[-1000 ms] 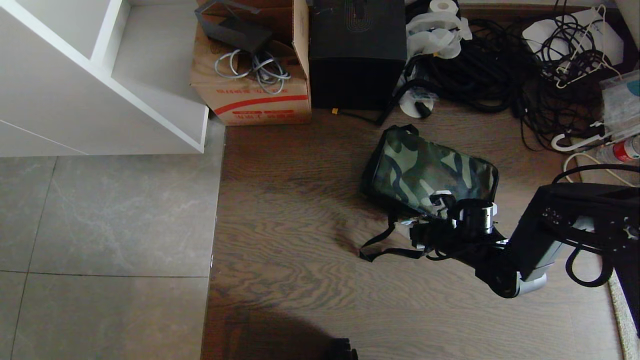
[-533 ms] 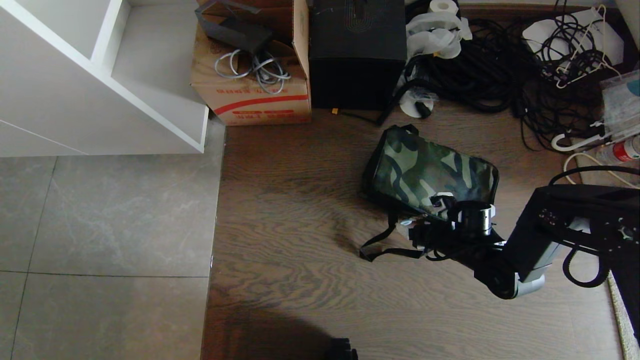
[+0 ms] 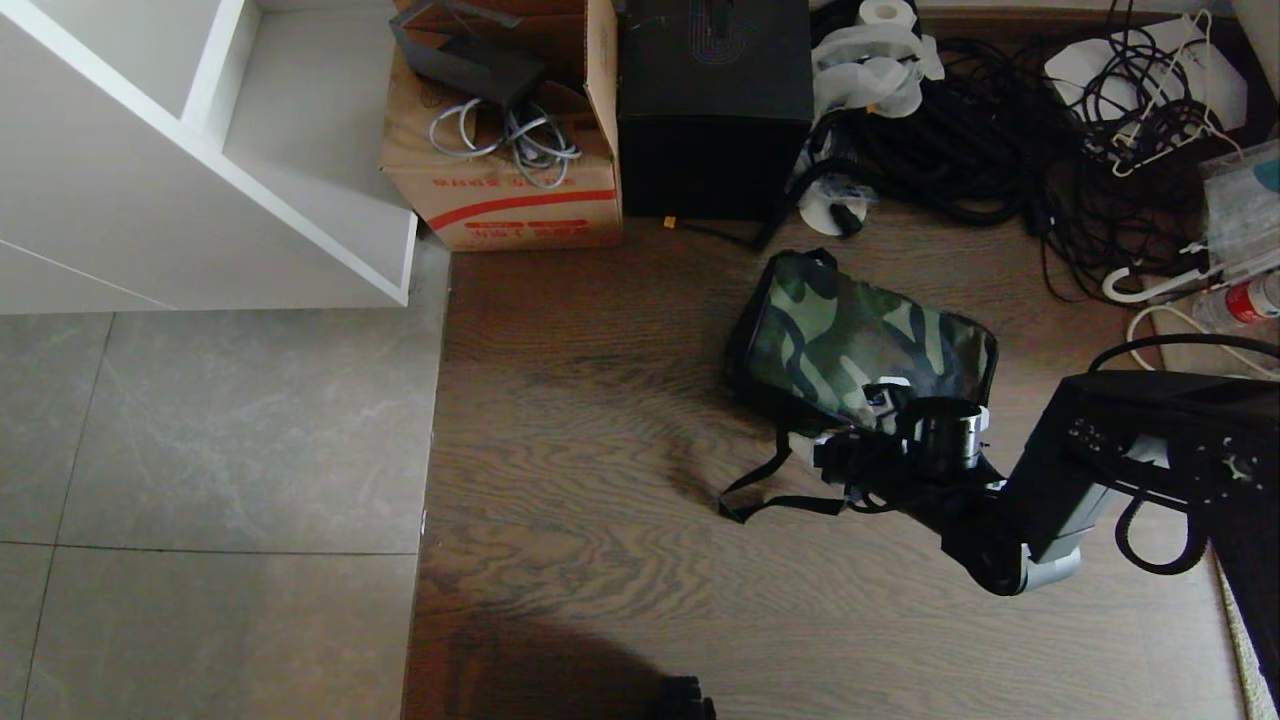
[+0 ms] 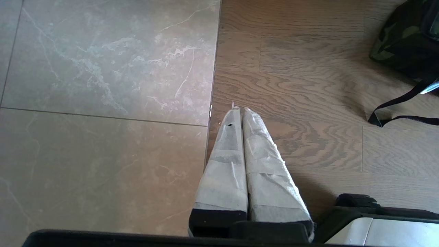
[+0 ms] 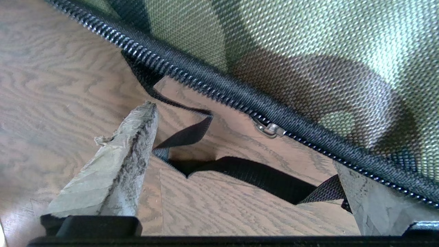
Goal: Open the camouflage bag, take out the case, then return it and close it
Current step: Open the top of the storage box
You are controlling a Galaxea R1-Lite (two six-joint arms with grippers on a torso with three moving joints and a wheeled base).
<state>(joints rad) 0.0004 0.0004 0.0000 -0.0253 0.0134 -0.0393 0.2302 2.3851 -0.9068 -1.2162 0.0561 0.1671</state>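
Right gripper jaws now wider, camouflage bag lying diagonally

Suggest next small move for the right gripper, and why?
Probably ease the right gripper onto the zipper pull and close. Its fingers are spread at the near edge of the camouflage bag, holding nothing, with the zipper closed and the pull between them.

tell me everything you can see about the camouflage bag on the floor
The camouflage bag is a soft rectangular pouch of woven green, brown and black fabric with black edging. It lies flat and askew on the wooden floor, below the black box. Its black zipper looks shut, with a small metal slider. A black strap trails loose over the floor. The right gripper, open, sits at its near edge; its fingers straddle the zipper without gripping it.
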